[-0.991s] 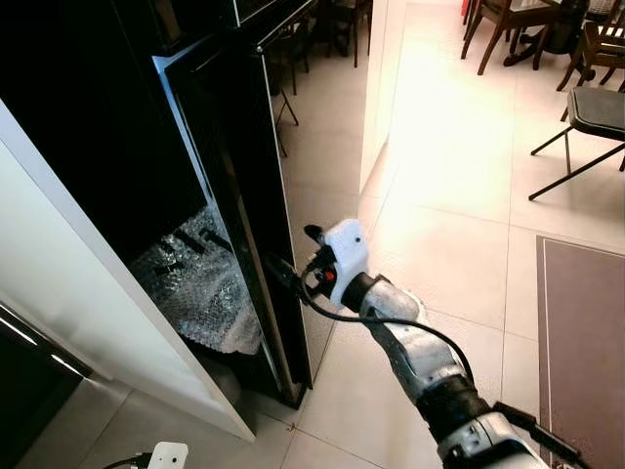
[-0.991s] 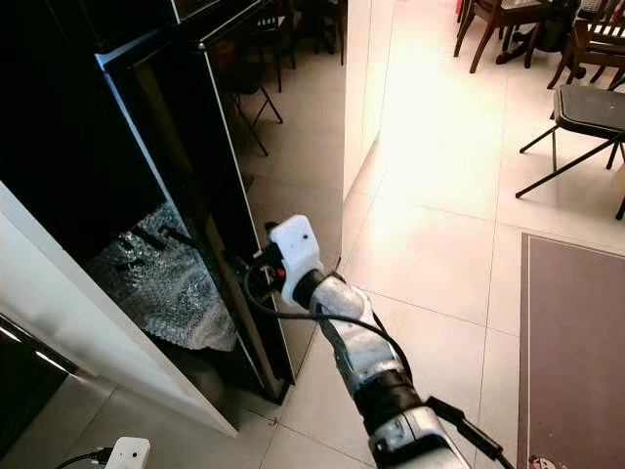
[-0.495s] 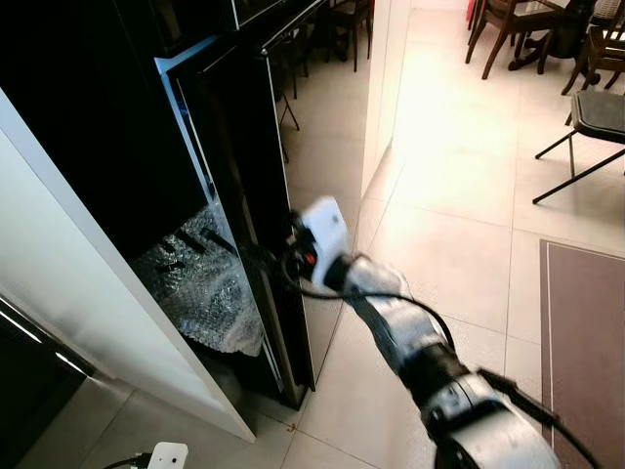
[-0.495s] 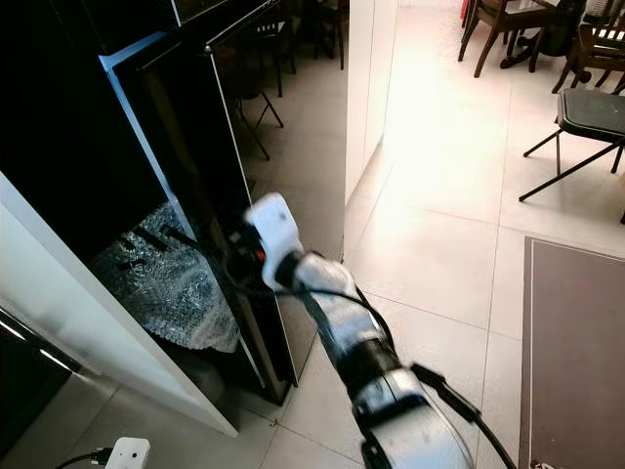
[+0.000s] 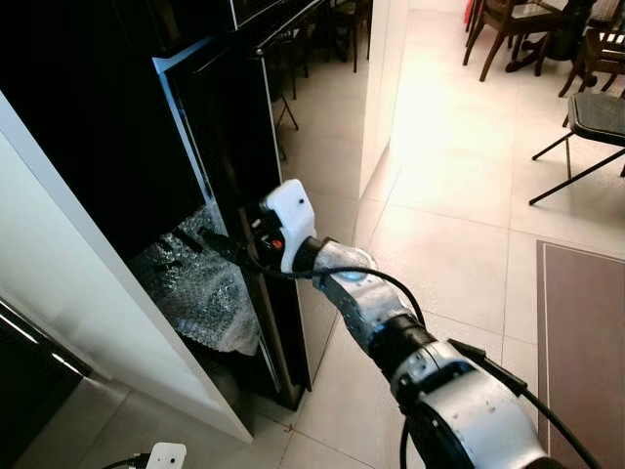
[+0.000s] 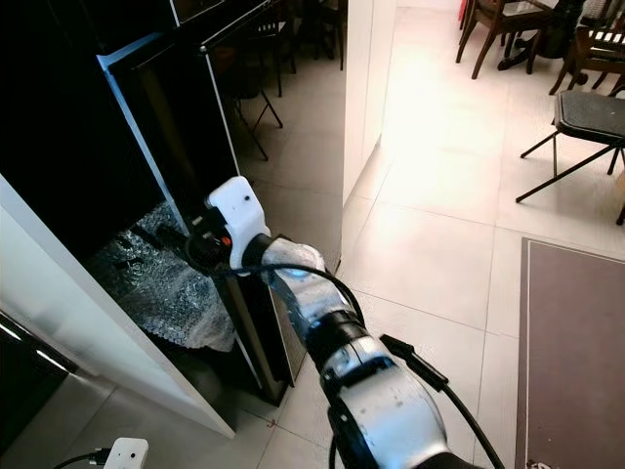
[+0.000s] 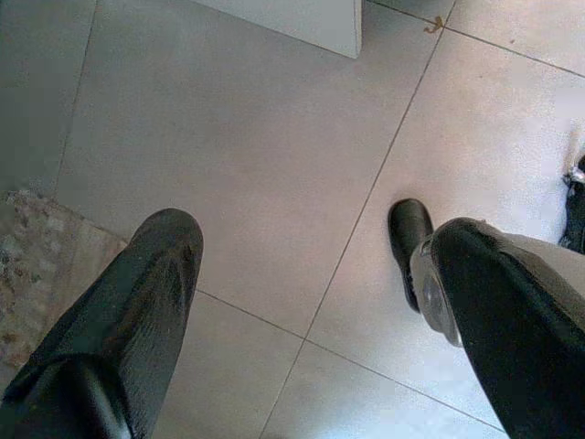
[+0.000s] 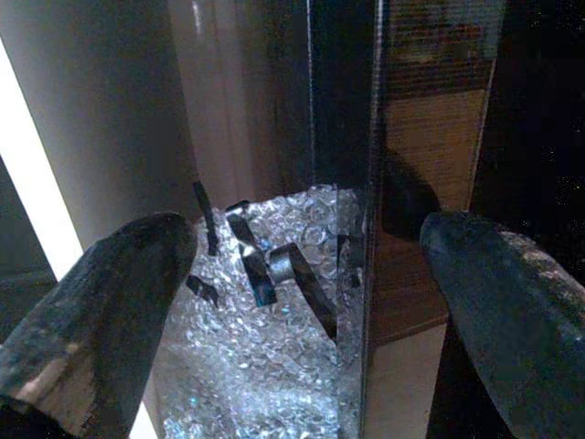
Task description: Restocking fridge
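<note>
The fridge's glossy black door stands ajar, and the dark inside shows to its left. Crumpled bubble wrap with dark strips on it lies low inside. My right gripper is open at the door's free edge, about halfway up. In the right wrist view the door edge runs between the two fingers, with the bubble wrap behind it. My left gripper hangs open over the tiled floor, holding nothing.
A white panel slants along the left of the opening. A white wall corner stands behind the door. Chairs and a brown rug are on the tiles to the right. A person's foot is below the left gripper.
My right arm has swung left and up, bringing the gripper from beside the door's lower face to its free edge, with the fingers now on either side of it.
</note>
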`<state>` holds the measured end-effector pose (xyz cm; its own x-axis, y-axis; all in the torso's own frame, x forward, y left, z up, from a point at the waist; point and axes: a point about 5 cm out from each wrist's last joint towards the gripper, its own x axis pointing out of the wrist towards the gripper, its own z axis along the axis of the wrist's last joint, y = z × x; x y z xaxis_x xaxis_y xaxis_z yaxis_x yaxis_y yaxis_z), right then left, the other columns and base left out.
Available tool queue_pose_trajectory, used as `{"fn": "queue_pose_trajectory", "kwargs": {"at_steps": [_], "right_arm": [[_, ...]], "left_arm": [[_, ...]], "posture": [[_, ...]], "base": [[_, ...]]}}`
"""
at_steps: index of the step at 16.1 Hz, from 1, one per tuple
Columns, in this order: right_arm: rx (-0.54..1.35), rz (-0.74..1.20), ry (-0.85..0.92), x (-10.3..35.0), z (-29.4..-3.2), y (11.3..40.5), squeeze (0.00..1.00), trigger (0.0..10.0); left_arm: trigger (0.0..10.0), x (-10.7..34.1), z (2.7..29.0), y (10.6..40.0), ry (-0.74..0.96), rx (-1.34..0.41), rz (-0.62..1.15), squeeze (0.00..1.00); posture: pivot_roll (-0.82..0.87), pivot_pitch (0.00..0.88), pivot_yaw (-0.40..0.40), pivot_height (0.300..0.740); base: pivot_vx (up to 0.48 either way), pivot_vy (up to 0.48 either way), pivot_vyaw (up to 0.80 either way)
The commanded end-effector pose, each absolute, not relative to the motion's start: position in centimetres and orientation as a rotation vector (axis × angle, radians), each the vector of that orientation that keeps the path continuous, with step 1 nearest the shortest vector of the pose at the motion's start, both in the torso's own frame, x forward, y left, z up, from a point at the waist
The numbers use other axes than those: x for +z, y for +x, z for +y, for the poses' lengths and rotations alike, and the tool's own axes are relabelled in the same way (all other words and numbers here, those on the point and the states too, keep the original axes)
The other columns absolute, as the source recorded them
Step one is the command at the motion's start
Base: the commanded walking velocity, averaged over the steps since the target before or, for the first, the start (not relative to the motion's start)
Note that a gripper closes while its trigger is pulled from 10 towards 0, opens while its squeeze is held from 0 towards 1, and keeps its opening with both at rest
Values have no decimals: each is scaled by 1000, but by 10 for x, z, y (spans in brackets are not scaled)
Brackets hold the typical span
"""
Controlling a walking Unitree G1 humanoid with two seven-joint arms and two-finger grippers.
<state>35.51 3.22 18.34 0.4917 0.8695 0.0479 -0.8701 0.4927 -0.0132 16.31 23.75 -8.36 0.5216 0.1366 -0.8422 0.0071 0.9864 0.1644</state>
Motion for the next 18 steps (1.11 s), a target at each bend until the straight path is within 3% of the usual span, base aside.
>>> {"fn": "queue_pose_trajectory", "kwargs": {"at_steps": [1, 11, 14, 16, 18], "right_arm": [[1136, -99, 36, 199, 56, 347, 0, 10000], [1131, -65, 102, 198, 66, 345, 0, 10000], [1039, -57, 152, 175, 44, 348, 0, 10000], [929, -73, 222, 157, 15, 349, 0, 10000], [882, -105, 244, 138, -10, 333, 0, 10000]], "left_arm": [[10000, -85, 244, 157, 170, 91, 1039, 0], [10000, -84, 245, 158, 183, 91, 1035, 0], [10000, -85, 243, 157, 174, 89, 1036, 0], [10000, -86, 242, 156, 167, 87, 1040, 0], [10000, -87, 240, 155, 170, 72, 1049, 0]], "posture": [[67, 16, 61, 740], [96, 22, 62, 740], [72, 29, 48, 740], [35, 42, 45, 740], [4, 53, 45, 740]], "base": [[0, 0, 0], [0, 0, 0], [0, 0, 0], [0, 0, 0], [0, 0, 0]]}}
